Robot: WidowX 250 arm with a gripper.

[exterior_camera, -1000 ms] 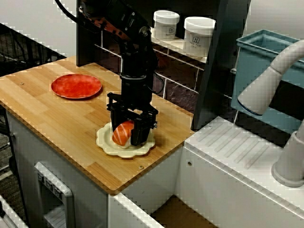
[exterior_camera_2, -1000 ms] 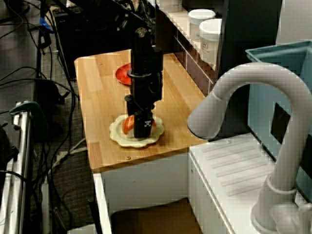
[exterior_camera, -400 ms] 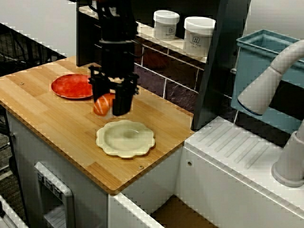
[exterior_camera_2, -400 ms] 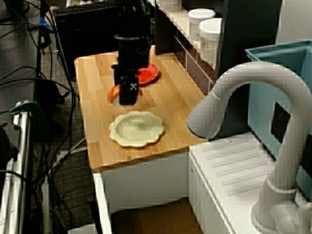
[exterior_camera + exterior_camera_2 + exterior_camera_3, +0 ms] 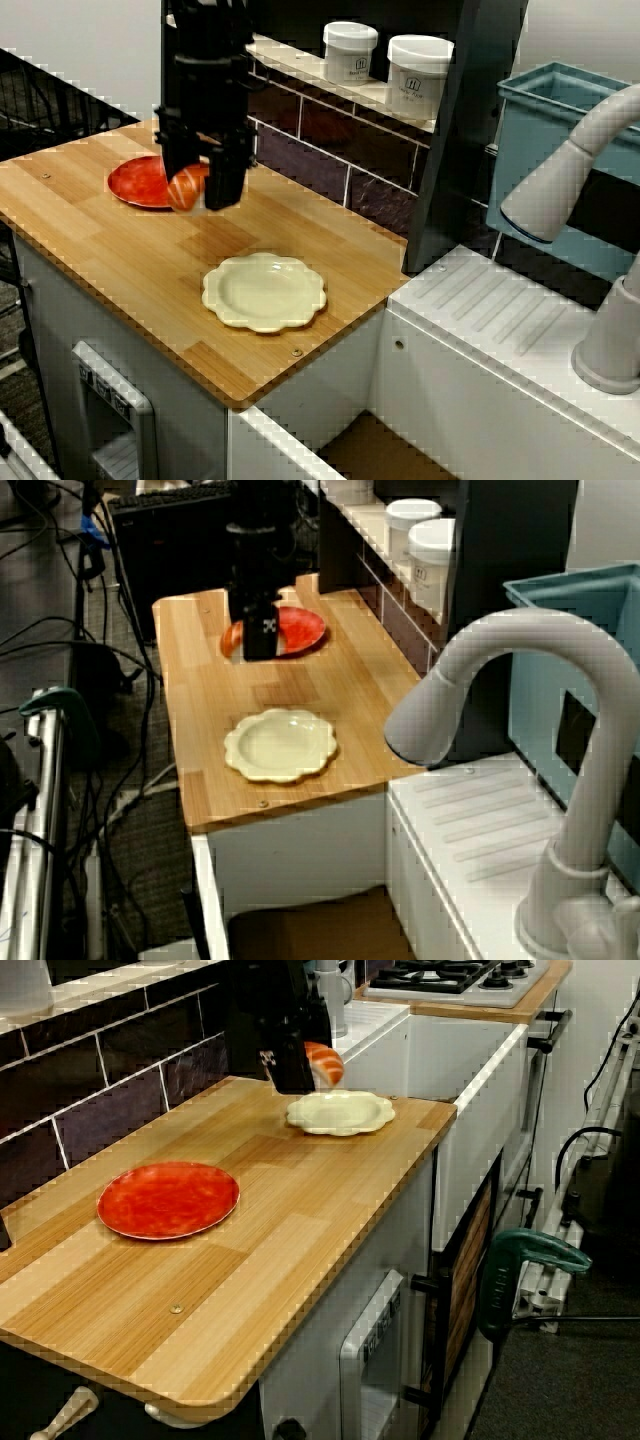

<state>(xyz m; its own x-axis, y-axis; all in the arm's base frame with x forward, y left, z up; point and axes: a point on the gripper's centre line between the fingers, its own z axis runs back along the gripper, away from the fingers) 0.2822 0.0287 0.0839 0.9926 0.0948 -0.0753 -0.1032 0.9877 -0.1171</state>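
Note:
My gripper [image 5: 200, 192] is shut on a piece of salmon sushi [image 5: 184, 187] and holds it in the air over the wooden counter [image 5: 120, 260]. It hangs near the cream plate's back edge, still short of the red plate [image 5: 138, 181]. The cream scalloped plate [image 5: 264, 291] lies bare nearer the counter's front right corner. In the view from the sink side, the gripper [image 5: 252, 646] and sushi [image 5: 231, 641] overlap the red plate [image 5: 306, 630]. The low view along the counter shows the sushi [image 5: 324, 1060] raised beyond the red plate [image 5: 168, 1199], above the cream plate [image 5: 340, 1112].
Two white jars [image 5: 350, 50] [image 5: 418, 75] stand on a shelf behind the counter, above a dark tiled wall [image 5: 330, 150]. A white faucet [image 5: 570, 170], a ribbed drainboard [image 5: 500, 310] and a blue bin [image 5: 560, 150] are to the right.
The gripper lifted the sushi off the cream plate and began carrying it back toward the red plate. The cream plate is now bare.

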